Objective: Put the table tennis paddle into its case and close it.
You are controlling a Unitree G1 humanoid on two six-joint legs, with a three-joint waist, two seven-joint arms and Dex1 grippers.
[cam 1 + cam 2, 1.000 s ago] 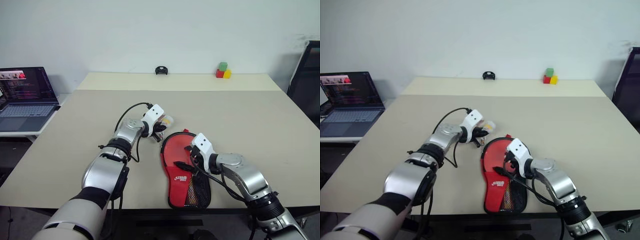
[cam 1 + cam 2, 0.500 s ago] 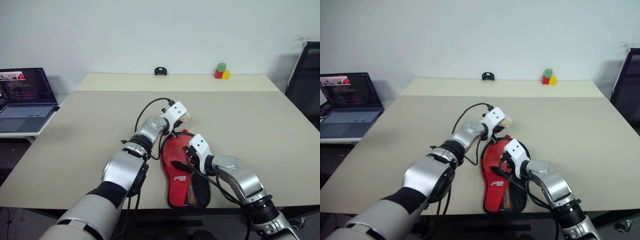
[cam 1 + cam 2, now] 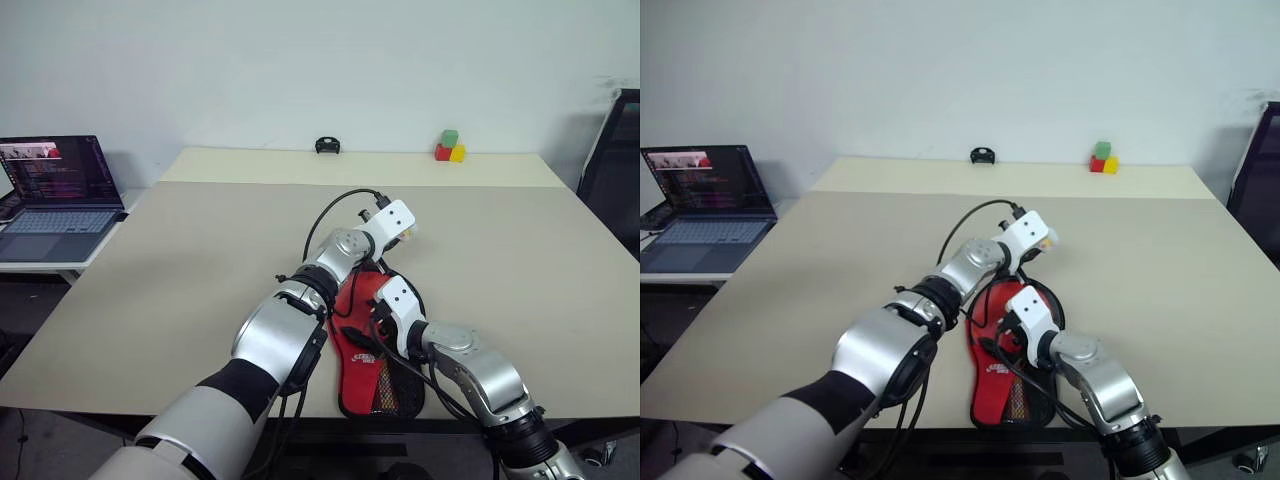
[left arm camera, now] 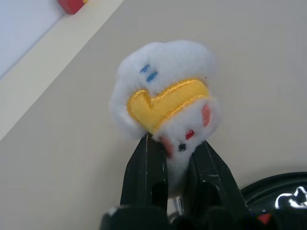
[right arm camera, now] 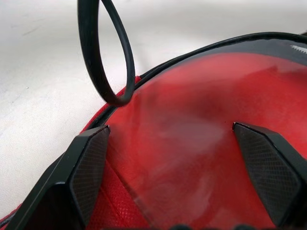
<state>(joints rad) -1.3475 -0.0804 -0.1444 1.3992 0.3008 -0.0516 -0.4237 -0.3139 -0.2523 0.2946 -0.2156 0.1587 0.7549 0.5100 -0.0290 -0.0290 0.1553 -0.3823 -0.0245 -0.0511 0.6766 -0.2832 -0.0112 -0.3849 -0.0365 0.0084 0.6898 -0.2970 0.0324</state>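
Under crossed arms [image 3: 340,250], half-hidden case [image 3: 372,372]

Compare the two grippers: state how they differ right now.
The left gripper is shut on the zipper charm; the right gripper is open, holding nothing. The left gripper hangs past the far end of the case; the right gripper is spread over the case's red side. Both have black fingers.

Left gripper [image 4: 175,158] clamped, right gripper [image 5: 175,158] spread.
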